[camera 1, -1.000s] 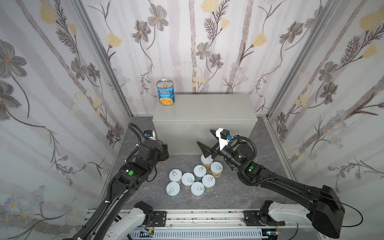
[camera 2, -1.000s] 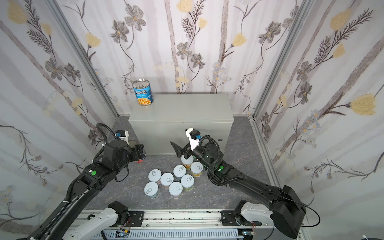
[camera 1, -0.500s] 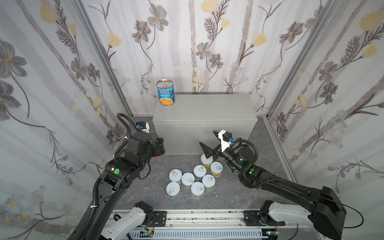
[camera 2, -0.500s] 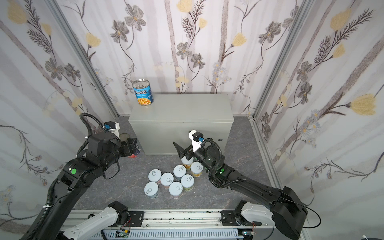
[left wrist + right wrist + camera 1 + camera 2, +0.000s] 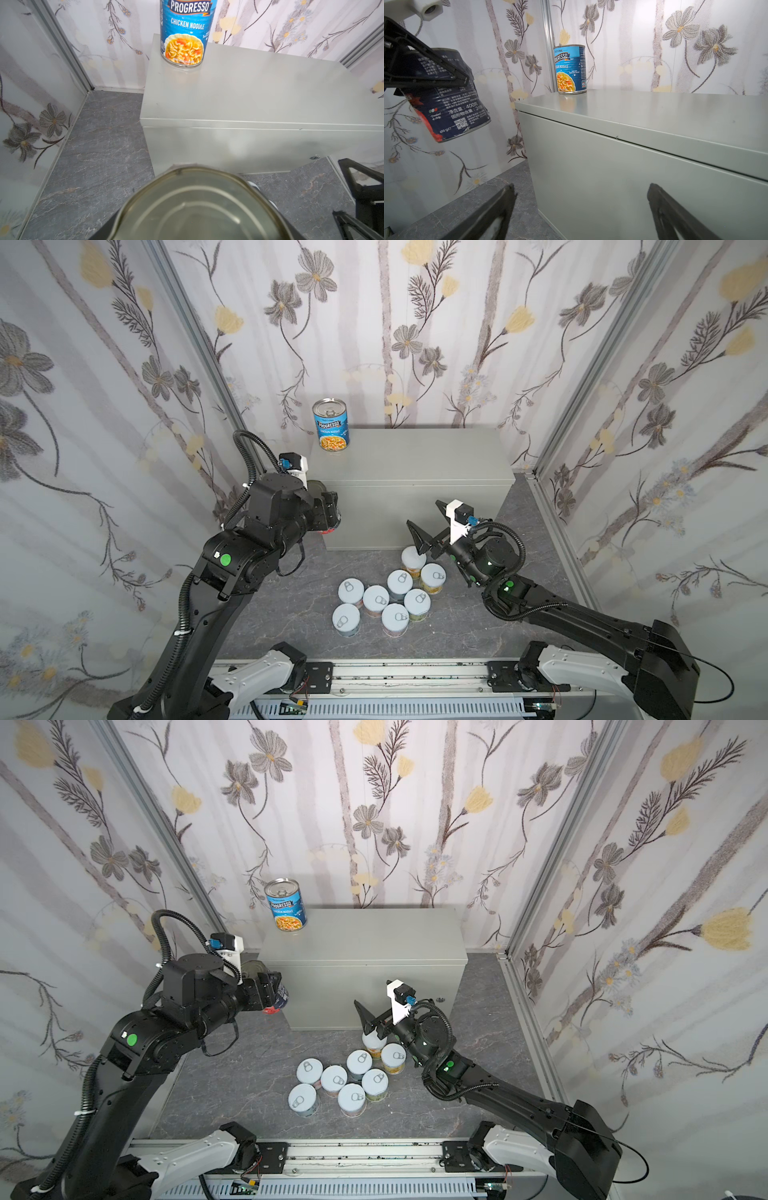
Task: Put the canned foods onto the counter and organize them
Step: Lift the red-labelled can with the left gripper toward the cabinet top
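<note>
The navy tomato can (image 5: 452, 108) is gripped, tilted, by the left gripper (image 5: 330, 512) off the counter's (image 5: 415, 466) front left corner; the blue can (image 5: 331, 425) is stood at its back left corner; the right gripper (image 5: 422, 513) is spread wide, empty.

Soup can (image 5: 331, 425) on the counter's (image 5: 415, 466) back left corner, tomato can (image 5: 446, 99) in the left hand (image 5: 329, 515) off the counter's left front corner, eight small cans (image 5: 376, 599) clustered on the floor (image 5: 286, 597) before the counter, right hand (image 5: 423, 513) over the rearmost ones.
</note>
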Available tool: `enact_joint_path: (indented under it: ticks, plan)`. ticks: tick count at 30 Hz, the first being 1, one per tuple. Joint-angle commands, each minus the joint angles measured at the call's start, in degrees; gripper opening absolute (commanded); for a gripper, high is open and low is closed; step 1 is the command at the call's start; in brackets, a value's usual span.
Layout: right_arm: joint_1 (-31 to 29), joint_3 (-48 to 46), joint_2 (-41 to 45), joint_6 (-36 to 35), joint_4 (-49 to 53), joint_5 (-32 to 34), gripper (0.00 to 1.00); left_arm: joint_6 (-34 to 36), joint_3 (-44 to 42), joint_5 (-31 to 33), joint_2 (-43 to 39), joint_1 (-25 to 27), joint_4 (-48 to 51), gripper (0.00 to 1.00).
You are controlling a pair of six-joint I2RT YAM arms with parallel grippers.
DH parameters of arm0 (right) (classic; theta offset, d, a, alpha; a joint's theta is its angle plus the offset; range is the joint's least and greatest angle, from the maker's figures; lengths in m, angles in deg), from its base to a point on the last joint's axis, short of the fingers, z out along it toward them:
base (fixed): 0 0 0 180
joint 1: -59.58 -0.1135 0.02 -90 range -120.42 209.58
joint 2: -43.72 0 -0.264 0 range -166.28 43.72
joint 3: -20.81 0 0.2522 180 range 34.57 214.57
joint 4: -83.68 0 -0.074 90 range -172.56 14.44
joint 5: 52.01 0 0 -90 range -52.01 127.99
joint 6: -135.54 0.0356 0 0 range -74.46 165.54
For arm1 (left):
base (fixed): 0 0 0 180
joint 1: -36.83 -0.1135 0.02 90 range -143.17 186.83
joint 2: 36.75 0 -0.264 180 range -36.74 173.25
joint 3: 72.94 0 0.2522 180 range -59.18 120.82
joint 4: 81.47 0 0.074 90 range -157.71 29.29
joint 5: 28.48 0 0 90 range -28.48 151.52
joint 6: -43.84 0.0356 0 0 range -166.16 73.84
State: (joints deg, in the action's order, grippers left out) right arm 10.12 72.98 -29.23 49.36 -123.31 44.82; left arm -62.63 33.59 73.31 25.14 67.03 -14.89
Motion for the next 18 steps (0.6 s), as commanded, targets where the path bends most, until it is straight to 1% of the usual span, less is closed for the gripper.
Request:
enact_joint_path:
  ticks: [1,4,11,15,18]
  plan:
    - [-0.03,-0.29,0.52,-0.7,-0.17,1.85,1.0,0.91,3.44,-2.26,1.28,0.3,-4.67,0.0]
    - [-0.01,-0.31,0.66,-0.74,-0.05,2.39,1.0,1.3,6.13,-3.25,3.14,0.49,-5.77,0.0]
    - [-0.02,-0.34,1.82,-1.06,1.29,3.31,1.0,3.39,12.26,-2.88,7.76,0.54,-8.01,0.0]
    - [0.04,-0.85,2.76,-1.59,2.58,4.72,1.0,5.9,16.08,-0.12,10.09,0.63,-8.41,0.0]
    - [0.07,-1.41,3.35,-1.68,3.33,5.51,1.0,8.38,18.5,4.33,13.96,0.56,-9.49,0.0]
